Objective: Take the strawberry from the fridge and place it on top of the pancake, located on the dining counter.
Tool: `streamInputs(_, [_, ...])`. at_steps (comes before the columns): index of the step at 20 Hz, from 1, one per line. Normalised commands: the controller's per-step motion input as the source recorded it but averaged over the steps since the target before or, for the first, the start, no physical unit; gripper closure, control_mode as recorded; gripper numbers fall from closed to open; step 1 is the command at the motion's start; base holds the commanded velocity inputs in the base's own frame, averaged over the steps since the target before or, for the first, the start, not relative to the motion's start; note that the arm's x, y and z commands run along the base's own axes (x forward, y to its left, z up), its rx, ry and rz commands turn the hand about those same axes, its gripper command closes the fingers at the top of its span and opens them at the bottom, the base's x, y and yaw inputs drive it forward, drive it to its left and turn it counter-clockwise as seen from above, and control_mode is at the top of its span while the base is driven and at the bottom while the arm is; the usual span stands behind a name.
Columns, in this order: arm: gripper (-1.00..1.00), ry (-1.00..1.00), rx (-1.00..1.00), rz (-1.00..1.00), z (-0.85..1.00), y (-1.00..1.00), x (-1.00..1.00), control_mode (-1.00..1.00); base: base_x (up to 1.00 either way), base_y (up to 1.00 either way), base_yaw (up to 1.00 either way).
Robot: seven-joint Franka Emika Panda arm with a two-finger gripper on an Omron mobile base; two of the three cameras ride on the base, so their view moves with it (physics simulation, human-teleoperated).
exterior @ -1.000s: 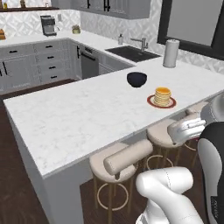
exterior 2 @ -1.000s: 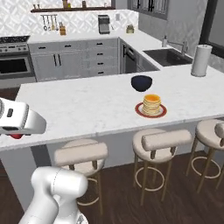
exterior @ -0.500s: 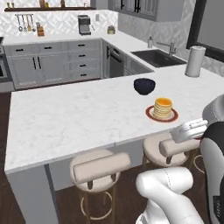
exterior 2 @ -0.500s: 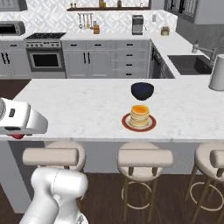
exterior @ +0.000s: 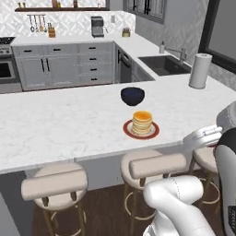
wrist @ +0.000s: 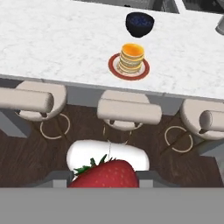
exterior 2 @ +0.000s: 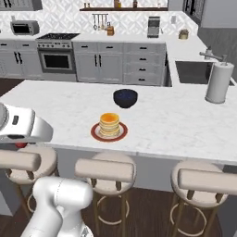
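Left: dining counter (exterior: 55, 124), white marble, stools (exterior: 53, 182) along its near side. Centre: pancake (exterior: 142, 122) stack on a red-brown plate (exterior: 154, 132) near the counter's front edge, black bowl (exterior: 132, 96) just behind it. Right: paper towel roll (exterior: 200, 70). Gripper (wrist: 105, 177) hangs before the stools, closed around the strawberry (wrist: 105, 174), well short of the pancake.

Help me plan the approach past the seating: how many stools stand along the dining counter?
3 in the right base view: one stool at left beside the arm, one below the pancake, one at right. More may sit outside the frame.
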Motion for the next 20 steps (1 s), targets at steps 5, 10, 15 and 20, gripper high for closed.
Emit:
streamInputs(5, [1.0, 0.0, 0.0, 0.0, 0.0, 0.0, 0.0, 1.0, 0.79, -0.53, 0.02])
streamInputs(10, [1.0, 0.0, 0.0, 0.0, 0.0, 0.0, 0.0, 1.0, 0.99, -0.03, 0.0])
streamInputs(15, [1.0, 0.05, 0.0, 0.0, -0.01, 0.0, 0.4, -1.0, 0.57, 0.02, 0.0])
streamInputs(20, [1.0, 0.03, 0.02, 0.16, -0.32, -0.04, 0.98, -1.0, 0.0, 0.0, 0.0])
